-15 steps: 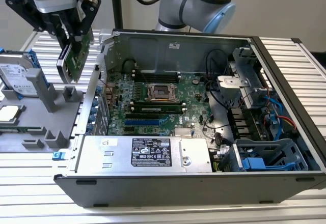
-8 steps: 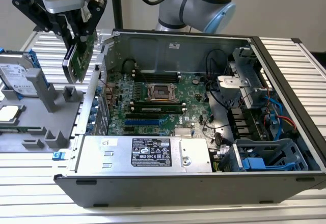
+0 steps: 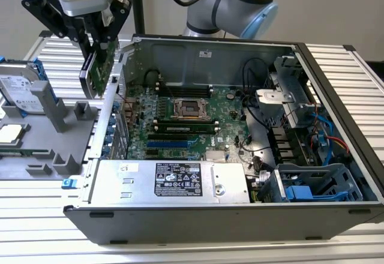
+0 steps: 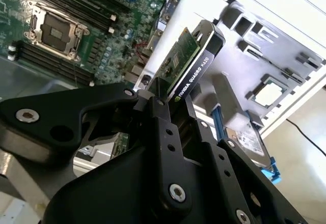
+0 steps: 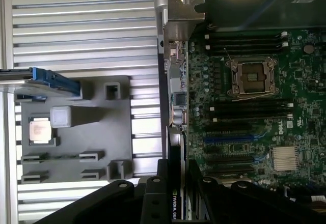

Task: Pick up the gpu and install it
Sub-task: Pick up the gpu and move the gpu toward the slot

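Item: gpu (image 3: 95, 75), clamped in gripper (image 3: 99, 47), held above case (image 3: 180, 219) side wall. Pickup done. Seating on motherboard (image 3: 186, 117) outstanding.

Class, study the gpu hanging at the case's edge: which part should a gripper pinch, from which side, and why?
Pinch the gpu across its two flat faces near the upper edge, coming from above, as the gripper does now. The card is thin and hangs edge-down, so this leaves its lower edge free.
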Robot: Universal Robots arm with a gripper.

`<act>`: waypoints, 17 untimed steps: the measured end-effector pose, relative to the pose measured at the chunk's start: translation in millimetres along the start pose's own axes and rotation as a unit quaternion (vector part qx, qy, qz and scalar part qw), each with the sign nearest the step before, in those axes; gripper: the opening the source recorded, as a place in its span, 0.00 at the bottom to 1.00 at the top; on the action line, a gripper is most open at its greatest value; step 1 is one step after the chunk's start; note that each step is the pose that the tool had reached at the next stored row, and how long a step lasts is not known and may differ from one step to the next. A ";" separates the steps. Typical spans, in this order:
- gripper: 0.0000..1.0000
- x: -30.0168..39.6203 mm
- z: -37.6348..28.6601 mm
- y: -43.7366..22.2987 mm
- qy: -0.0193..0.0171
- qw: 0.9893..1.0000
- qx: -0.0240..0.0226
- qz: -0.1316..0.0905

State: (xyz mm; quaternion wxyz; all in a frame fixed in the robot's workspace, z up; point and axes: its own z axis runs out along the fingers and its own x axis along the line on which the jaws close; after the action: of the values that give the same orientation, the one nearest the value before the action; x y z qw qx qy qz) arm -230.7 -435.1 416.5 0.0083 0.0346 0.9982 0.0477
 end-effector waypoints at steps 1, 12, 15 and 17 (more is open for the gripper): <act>0.00 -1.1 0.0 0.1 0.000 1.000 0.000 0.000; 0.00 -12.4 0.2 0.9 0.000 1.000 0.000 0.000; 0.00 -15.0 0.3 1.0 0.000 1.000 0.000 0.000; 0.00 -16.8 0.3 1.1 0.000 1.000 0.000 0.000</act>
State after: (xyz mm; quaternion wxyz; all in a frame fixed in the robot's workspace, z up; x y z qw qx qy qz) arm -213.8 -435.1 416.5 0.0083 0.0346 0.9982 0.0478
